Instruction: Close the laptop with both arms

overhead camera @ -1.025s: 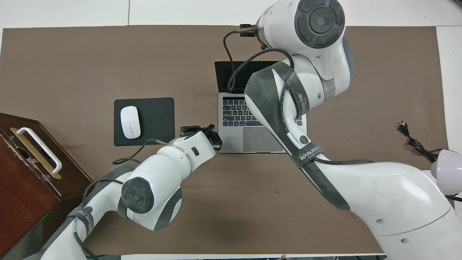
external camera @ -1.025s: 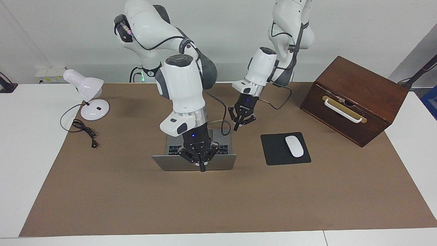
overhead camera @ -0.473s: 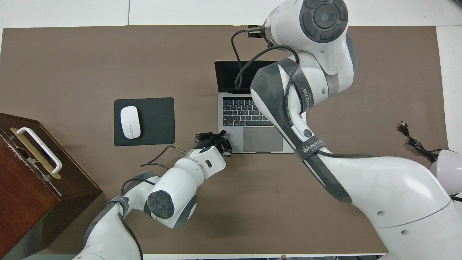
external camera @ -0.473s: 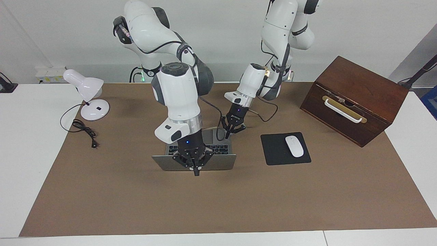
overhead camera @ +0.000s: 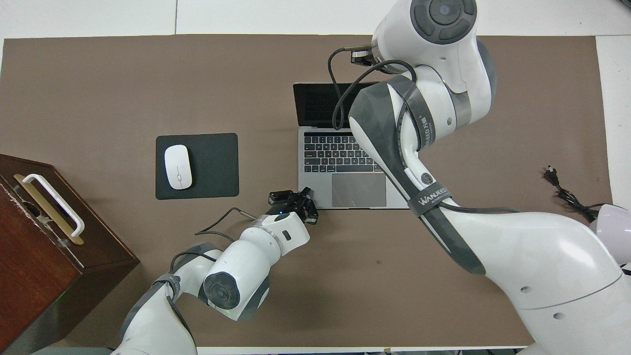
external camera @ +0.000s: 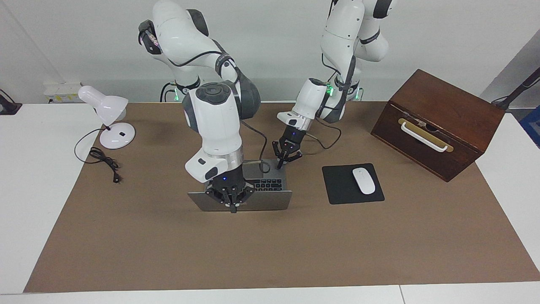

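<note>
Laptop (external camera: 270,184) open at mid-counter (external camera: 168,253), lid raised, keyboard toward the robots. Right pincer (external camera: 233,207) shut tight, empty, at the lid's top edge; contact not clear. Left pincer (external camera: 280,164) likewise shut, empty, at the base's corner nearest the robots on the left arm's side. Mouse (external camera: 363,180) on black pad (external camera: 337,190) beside the laptop, toward the left arm's end.

The laptop (external camera: 270,201) looks like smooth grey metal. The arms (external camera: 217,122) are shiny white plastic. The box (external camera: 438,122) is dark wood. The table mat (external camera: 253,253) looks dull brown.
</note>
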Available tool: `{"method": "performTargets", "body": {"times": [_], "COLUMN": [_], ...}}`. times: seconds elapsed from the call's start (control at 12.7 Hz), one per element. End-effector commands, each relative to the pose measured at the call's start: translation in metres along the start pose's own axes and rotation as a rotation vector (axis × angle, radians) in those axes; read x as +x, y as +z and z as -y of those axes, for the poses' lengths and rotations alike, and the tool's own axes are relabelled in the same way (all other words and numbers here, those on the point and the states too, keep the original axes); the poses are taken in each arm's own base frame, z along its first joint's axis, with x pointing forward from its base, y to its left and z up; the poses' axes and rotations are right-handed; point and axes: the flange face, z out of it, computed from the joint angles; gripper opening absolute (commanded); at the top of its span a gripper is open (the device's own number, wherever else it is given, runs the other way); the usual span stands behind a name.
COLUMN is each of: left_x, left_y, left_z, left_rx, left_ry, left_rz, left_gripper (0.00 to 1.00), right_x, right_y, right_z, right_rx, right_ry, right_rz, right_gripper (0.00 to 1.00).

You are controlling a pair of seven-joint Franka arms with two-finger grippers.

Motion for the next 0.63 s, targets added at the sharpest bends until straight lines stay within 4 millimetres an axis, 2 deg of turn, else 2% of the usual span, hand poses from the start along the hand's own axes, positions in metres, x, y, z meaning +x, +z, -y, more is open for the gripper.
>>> {"method": "performTargets", "body": {"times": [0.0,0.24,0.55], "left_x": [-0.008,-0.028,-0.04], "left_y": [-0.008,-0.01,-0.013], "left_z": [-0.006,-0.013,-0.008], "left_rx": [-0.002,-0.008,0.0], "left_ry": [0.02,0.04,0.044], "left_rz": [-0.006,0.03,0.053], "left_gripper": [0.0,0.0,0.0], "right_x": [-0.001,-0.002,-0.007], "right_y": [-0.002,0.0,-0.003], "right_z": [-0.007,-0.019,-0.013], "right_rx": [-0.033,-0.064,-0.036], "right_ry": [0.0,0.02,0.031], "right_rz": [0.029,0.068,0.099], "right_gripper": [0.0,0.0,0.0]}}
